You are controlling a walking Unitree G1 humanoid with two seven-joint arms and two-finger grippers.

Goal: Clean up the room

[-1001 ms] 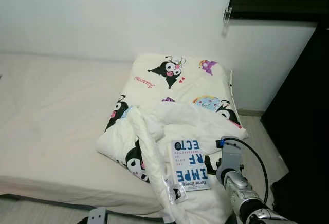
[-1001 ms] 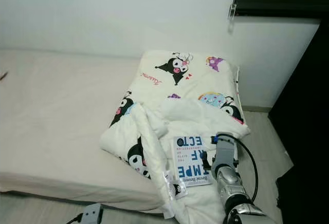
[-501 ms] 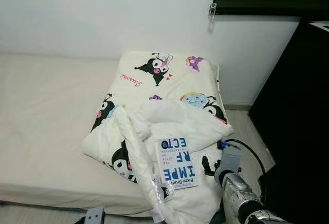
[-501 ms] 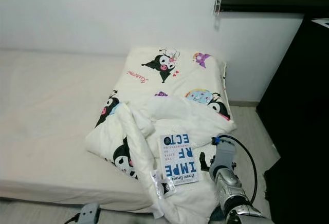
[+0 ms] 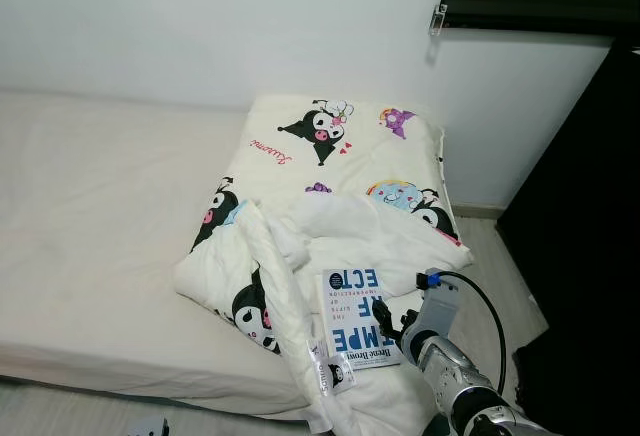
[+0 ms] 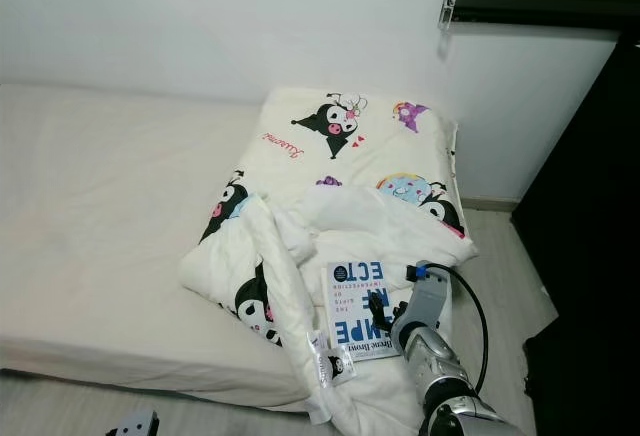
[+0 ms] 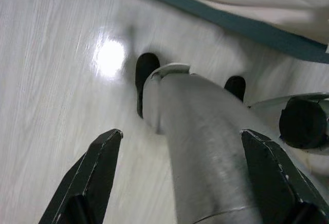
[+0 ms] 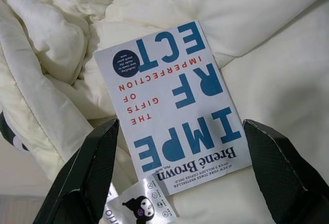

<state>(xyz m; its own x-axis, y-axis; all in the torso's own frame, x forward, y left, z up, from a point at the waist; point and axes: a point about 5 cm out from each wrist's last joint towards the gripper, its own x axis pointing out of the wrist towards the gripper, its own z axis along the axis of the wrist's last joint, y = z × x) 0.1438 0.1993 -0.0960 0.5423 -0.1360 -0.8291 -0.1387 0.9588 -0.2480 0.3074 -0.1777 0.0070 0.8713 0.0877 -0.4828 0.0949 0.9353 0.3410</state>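
A: Where is the book point(image 5: 359, 318)?

B: It lies face up on the crumpled blanket point(image 5: 330, 226), near the bed's point(image 5: 100, 246) front edge at its right end. The cover is white with big blue letters and smaller red ones, and it reads upside down from the robot's side.

A: And the blanket?

B: Cream, printed with black cartoon characters, heaped over the right end of the bed. One corner spills over the front edge toward the floor point(image 5: 505, 276), and a small tag point(image 8: 131, 208) with a cartoon figure hangs just beside the book's near corner.

A: What is the right gripper point(image 8: 180, 183) doing?

B: It hovers just over the book, at the near right corner of the cover. Its two black fingers point(image 8: 90, 170) are spread wide, one to each side of the book, and they hold nothing. From the head, the silver arm reaches up from the lower right with a black cable looping over it.

A: The left gripper point(image 7: 180, 183)?

B: It hangs low over the pale wooden floor beside the bed's dark base. Its fingers point(image 7: 95, 172) are also wide apart and empty, with the robot's grey leg point(image 7: 200, 136) between them.
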